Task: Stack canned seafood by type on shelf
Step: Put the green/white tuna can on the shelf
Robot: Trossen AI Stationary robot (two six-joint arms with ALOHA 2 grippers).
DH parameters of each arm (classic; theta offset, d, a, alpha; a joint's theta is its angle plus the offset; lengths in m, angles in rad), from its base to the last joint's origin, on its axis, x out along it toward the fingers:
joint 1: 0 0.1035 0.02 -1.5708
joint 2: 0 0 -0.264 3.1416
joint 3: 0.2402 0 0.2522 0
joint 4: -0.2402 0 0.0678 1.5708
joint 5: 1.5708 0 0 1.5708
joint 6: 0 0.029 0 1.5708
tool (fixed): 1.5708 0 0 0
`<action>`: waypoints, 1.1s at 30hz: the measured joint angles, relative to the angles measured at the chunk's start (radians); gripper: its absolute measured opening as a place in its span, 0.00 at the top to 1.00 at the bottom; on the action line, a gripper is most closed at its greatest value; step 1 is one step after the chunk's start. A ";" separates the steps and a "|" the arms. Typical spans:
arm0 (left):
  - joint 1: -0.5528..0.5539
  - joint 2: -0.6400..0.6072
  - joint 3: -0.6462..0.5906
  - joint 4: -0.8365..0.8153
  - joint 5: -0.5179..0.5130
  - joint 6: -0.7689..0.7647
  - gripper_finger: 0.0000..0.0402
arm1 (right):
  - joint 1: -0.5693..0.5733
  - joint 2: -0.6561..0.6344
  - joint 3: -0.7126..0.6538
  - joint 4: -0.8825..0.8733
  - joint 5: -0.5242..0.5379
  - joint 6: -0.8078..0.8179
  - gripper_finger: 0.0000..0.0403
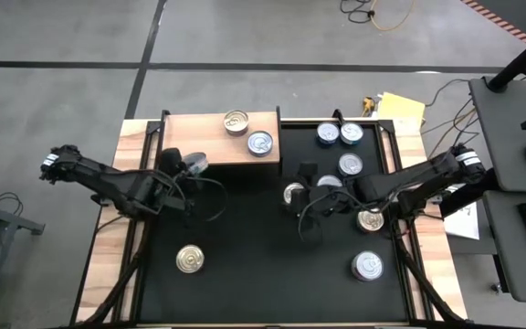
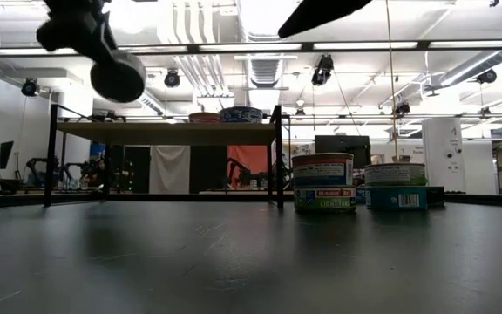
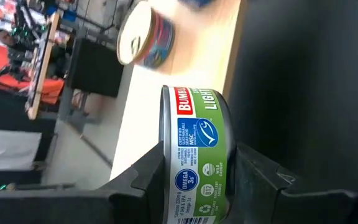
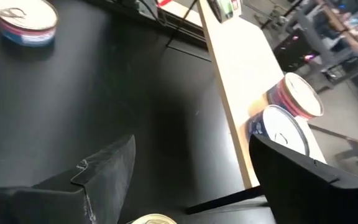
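Observation:
The light wooden shelf stands at the back left and carries a gold-topped can and a blue-topped can. My left gripper hovers at the shelf's front edge, shut on a green-labelled can turned on its side. In the low view that can hangs above shelf height. My right gripper is open at mid-table, and a gold-topped can sits on another can between its spread fingers. The right wrist view shows that can's top and both shelf cans.
Loose cans stand on the black table: two at the back right, two mid-right, one gold under the right arm, one blue front right, one gold front left. A black frame rail borders the shelf's right end.

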 joint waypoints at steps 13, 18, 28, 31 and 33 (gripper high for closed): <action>0.188 0.000 -0.054 0.008 0.064 0.129 0.68 | -0.026 -0.078 -0.006 -0.045 -0.029 -0.002 0.24; 0.244 0.000 -0.055 0.062 0.122 0.200 0.68 | -0.036 -0.081 -0.009 -0.056 -0.030 -0.003 0.26; 0.310 0.000 -0.055 0.080 0.127 0.259 0.68 | -0.037 -0.081 -0.009 -0.060 -0.030 0.001 0.22; 0.323 0.000 -0.055 0.096 0.127 0.275 0.67 | -0.037 -0.081 -0.009 -0.060 -0.030 0.004 0.22; 0.331 0.000 -0.055 0.114 0.128 0.290 0.63 | -0.037 -0.081 -0.009 -0.060 -0.030 0.004 0.22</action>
